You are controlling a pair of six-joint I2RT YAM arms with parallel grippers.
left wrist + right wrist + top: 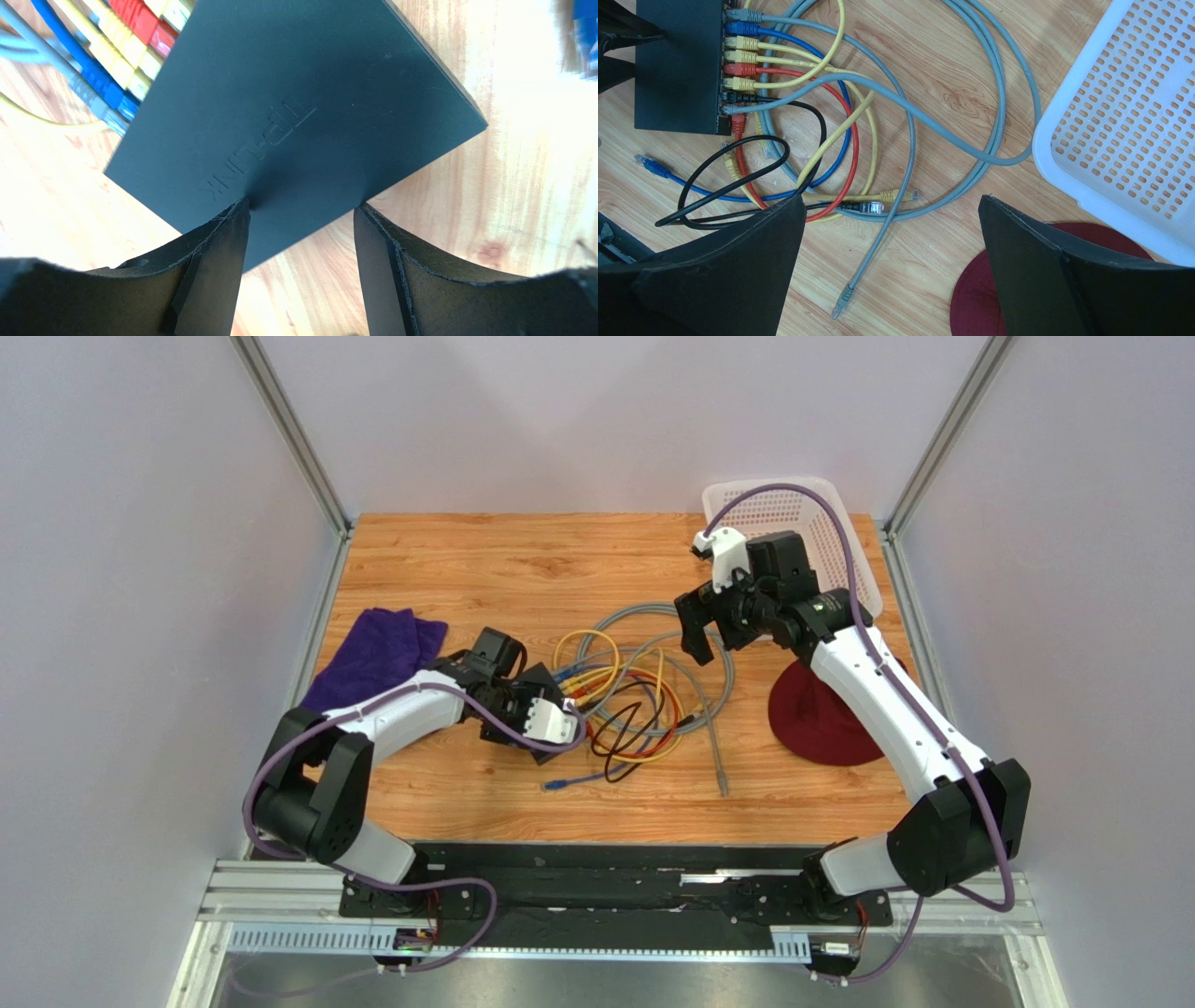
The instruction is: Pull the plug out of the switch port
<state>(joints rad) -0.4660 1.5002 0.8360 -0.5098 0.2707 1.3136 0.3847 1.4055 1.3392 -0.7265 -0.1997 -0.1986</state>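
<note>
Here's the switch (295, 105), a flat black box lying on the wooden surface (463, 574), left of centre. A row of plugs (741, 59) in grey, blue, yellow and red is seated along one long edge. Their cables (913, 133) loop off in a tangle towards the middle. The left end effector (300, 206) is right down on it, fingers either side of a corner away from the plugs, tips at the box's edges. Whether they actually bite, I cannot tell. The right end effector (892, 203) hangs over the cable tangle, released, jaws wide, nothing between them, well apart from the switch. A white basket (828, 525) sits far right with a dark red disc (814, 714) near it, and a purple cloth (372, 651) lies at the left edge.
</note>
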